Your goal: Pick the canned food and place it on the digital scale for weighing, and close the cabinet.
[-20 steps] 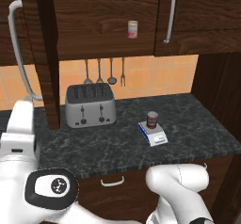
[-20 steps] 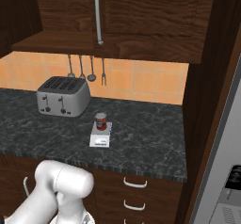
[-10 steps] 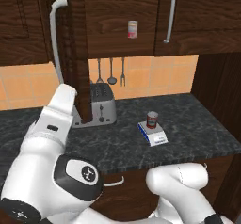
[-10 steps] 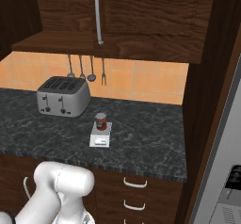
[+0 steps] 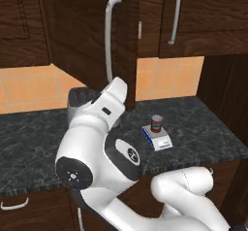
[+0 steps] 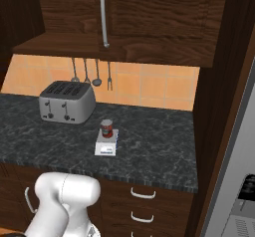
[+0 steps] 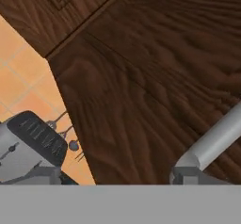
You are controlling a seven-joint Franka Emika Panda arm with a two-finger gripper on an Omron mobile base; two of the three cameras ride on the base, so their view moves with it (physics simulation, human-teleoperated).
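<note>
- One small cylindrical tin with a dark red label, the canned food (image 5: 156, 123), stands upright on the small flat white-grey digital scale (image 5: 157, 138); the scale lies on the dark speckled stone table (image 6: 149, 151).
- Silver four-slot toaster (image 6: 66, 101) sits on the table at 10 o'clock from the scale, well apart, in the right base view.
- Dark brown wooden wall cabinet door (image 5: 92, 36) with its long curved silver bar handle (image 5: 110, 36) stands partly swung, at 12 o'clock above the white arm (image 5: 99, 128).
- Claw (image 7: 113, 178): fingertips close against the door face; it is open.
</note>
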